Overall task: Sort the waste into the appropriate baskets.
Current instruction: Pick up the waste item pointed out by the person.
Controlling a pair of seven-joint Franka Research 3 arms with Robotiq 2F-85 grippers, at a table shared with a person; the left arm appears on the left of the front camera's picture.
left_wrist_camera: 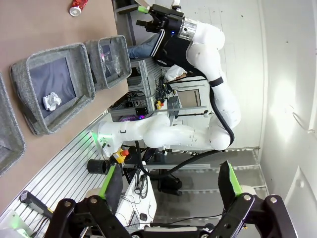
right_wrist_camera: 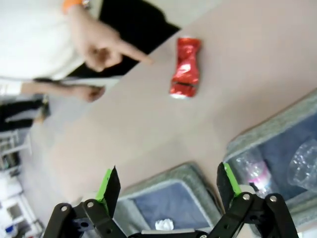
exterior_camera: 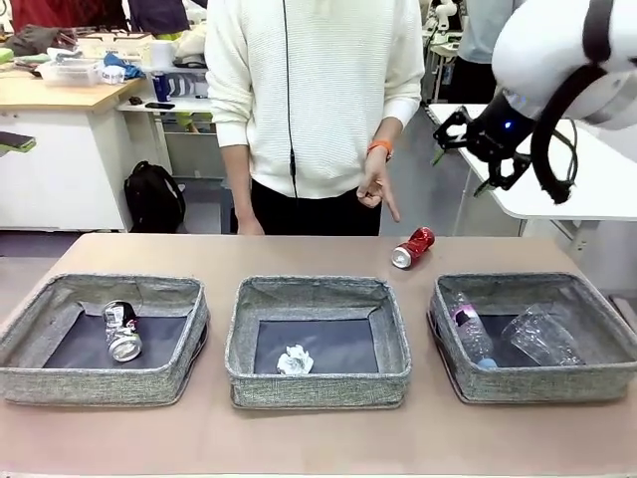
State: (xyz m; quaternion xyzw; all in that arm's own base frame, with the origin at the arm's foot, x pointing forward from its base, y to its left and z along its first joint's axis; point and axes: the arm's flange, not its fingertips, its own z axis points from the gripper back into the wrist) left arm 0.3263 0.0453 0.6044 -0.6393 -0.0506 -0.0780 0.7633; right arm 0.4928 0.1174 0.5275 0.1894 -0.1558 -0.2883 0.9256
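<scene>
A dented red can (exterior_camera: 413, 247) lies on the table beyond the right basket (exterior_camera: 542, 383). That basket holds a clear bottle (exterior_camera: 470, 329) and a clear cup (exterior_camera: 542, 337). A paper ball (exterior_camera: 295, 359) lies in the middle basket (exterior_camera: 318, 386), and a black-and-silver can (exterior_camera: 122, 331) in the left basket (exterior_camera: 100, 383). My right gripper (exterior_camera: 468, 149) hangs open high at the far right. In the right wrist view, the right gripper (right_wrist_camera: 168, 182) is well above the red can (right_wrist_camera: 185, 67). My left gripper (left_wrist_camera: 169, 181) is open and holds nothing.
A person stands at the far edge, one hand (exterior_camera: 378, 189) pointing a finger down toward the red can. Bare tabletop runs in front of the baskets. A white side table (exterior_camera: 597, 189) stands behind on the right.
</scene>
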